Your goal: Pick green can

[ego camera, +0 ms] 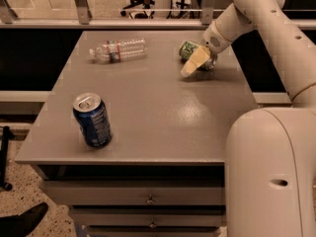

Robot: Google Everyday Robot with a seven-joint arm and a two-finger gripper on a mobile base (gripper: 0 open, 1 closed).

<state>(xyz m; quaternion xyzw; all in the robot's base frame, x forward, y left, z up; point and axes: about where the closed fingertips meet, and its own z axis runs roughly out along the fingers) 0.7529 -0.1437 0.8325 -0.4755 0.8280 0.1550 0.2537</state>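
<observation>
Task item: the green can point(188, 49) is lying on its side at the far right of the desk point(163, 107), near the back edge.
Long axis: it is running roughly left to right across your view, with one end facing left; the middle is hiding behind the gripper.
Gripper: the gripper point(189, 69) is hanging low over the desk on the can's near side, slanting down and to the left, and is overlapping the can in this view.
Opening: you cannot tell how wide it is standing, nor whether it is touching or holding the can.
Key relation: the can is lying just behind the tip and slightly to its right, so you are probably needing a close across the can's short width, not along its length.
Bystanders: the blue can point(92, 120) is standing upright near the front left; the bottle point(118, 50) is lying at the back left. Both are sitting well apart from the gripper.
</observation>
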